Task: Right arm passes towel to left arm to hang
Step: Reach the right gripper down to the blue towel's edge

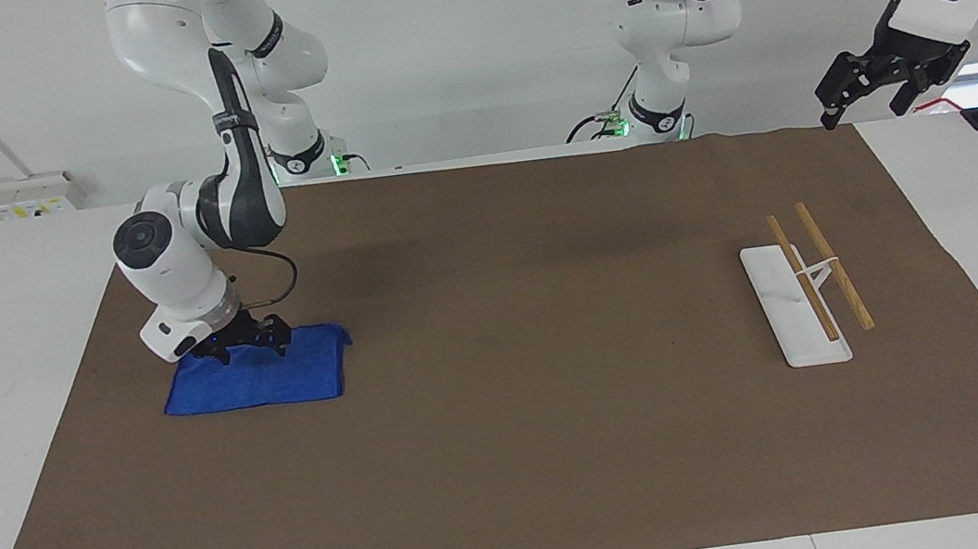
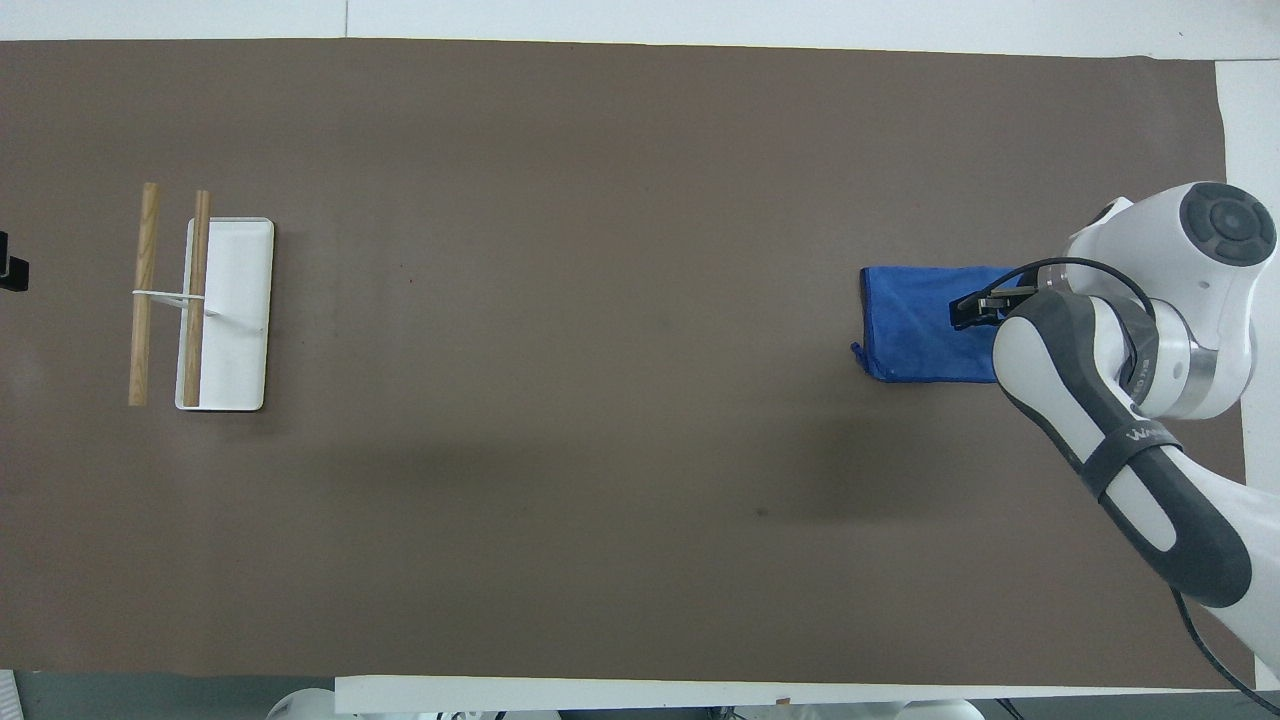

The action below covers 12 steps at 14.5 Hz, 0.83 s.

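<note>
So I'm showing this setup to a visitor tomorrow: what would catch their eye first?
Probably the small bright blue cloth towel, flat on the brown mat toward the right arm's end of the table, with the right arm's black gripper open, low over its middle. Next, the white rack with two wooden bars toward the left arm's end, where the left gripper waits open, raised.

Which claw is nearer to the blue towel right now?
Right. The right claw is down at the blue towel, just over its middle. The left claw hangs in the air over the left arm's end of the table, waiting.
</note>
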Motion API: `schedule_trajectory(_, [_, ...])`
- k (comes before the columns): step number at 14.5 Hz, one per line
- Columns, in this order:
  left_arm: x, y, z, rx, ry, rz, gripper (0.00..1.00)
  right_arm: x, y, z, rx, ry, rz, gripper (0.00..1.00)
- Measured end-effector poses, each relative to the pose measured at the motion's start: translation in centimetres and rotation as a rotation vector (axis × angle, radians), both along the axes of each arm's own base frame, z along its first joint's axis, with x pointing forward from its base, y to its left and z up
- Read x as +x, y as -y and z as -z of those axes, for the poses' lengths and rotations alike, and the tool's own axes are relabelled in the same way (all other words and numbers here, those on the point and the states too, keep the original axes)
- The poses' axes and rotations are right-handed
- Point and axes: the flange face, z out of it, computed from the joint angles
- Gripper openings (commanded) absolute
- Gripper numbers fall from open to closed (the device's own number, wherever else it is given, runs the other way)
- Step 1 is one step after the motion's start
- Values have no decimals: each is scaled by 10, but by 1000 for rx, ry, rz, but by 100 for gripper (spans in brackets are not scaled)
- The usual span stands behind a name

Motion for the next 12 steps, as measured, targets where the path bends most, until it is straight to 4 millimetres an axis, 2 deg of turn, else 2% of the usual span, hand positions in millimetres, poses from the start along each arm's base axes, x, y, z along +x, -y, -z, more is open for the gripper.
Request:
schedule_trajectory(3, [0, 0, 0, 0, 0, 0, 100, -1, -3, 11, 1, -5, -6, 90])
schedule_trajectory(10, [0, 0, 0, 0, 0, 0, 100, -4, -11, 16, 3, -17, -30, 84])
schedule_trajectory(11, [0, 0, 0, 0, 0, 0, 100, -6, -11, 18, 4, -21, -42, 77])
schedule_trajectory(12, [0, -1, 0, 0, -2, -1, 100, -8, -11, 20, 5, -26, -53, 65])
